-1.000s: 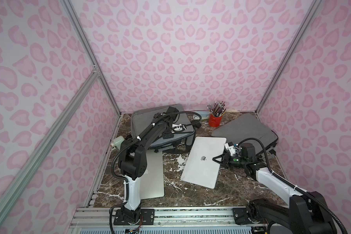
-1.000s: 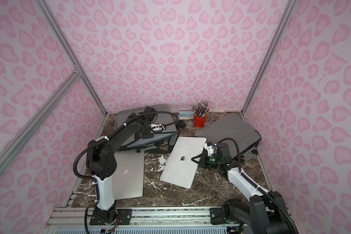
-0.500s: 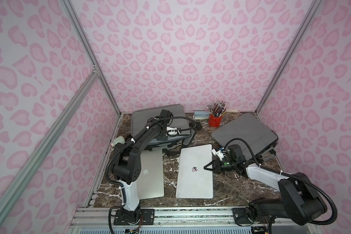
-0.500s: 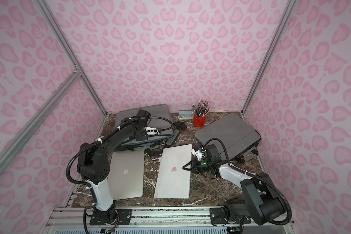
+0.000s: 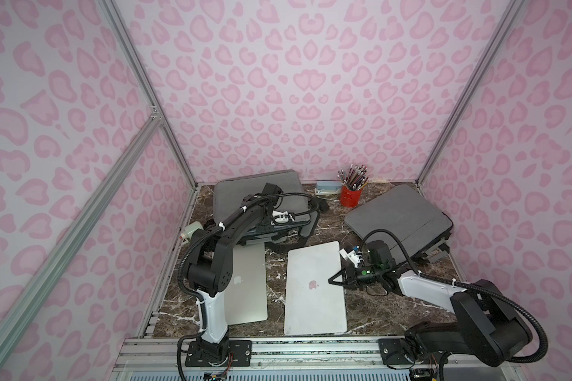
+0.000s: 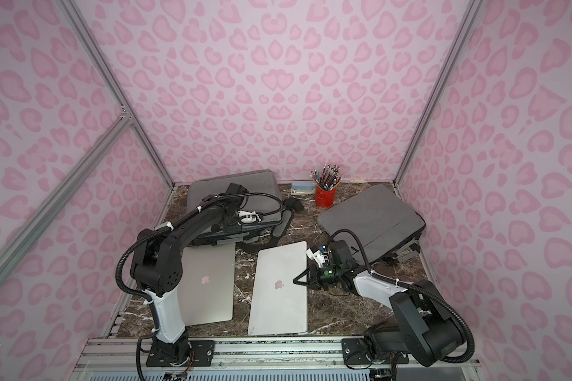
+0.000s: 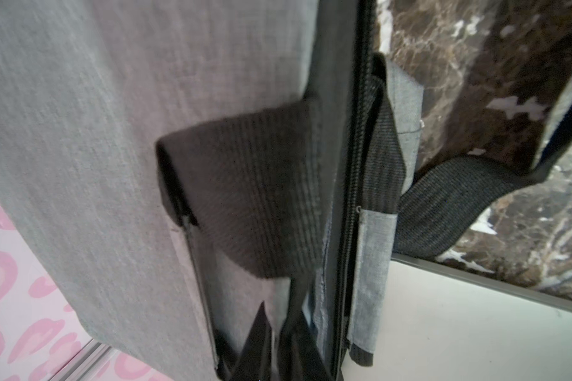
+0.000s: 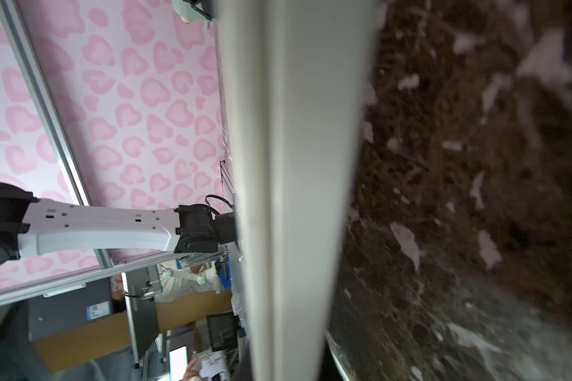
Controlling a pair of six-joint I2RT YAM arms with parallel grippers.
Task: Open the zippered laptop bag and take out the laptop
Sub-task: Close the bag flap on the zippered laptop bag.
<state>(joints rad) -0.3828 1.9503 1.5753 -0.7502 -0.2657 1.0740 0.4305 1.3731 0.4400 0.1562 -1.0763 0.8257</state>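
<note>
The laptop (image 5: 314,290) has swung down from its tilt and now is held above the desk (image 5: 377,316), clear of the grey laptop bag (image 5: 245,191). My right end effector (image 5: 331,281) still pinches its edge. I can't tell the left end effector's (image 7: 276,326) grip at the bag.

Walls: three flat panels in pale pink with a darker pink leopard-spot print (image 5: 294,82), closing the back and both sides.
Frame: silver aluminium extrusion posts (image 5: 456,99) at the back corners; one diagonal silver brace (image 5: 80,237) across the left panel.
Table: dark brown marble-pattern table (image 5: 370,316) with white veins, spanning wall to wall.
Front edge: slotted silver aluminium rail (image 5: 311,349) along the table's near side.
Light: even and diffuse; shadows soft.
Beyond the enclosure: in the right wrist view, a brown board panel (image 8: 113,336) and a dark monitor (image 8: 222,331), both blurred.
</note>
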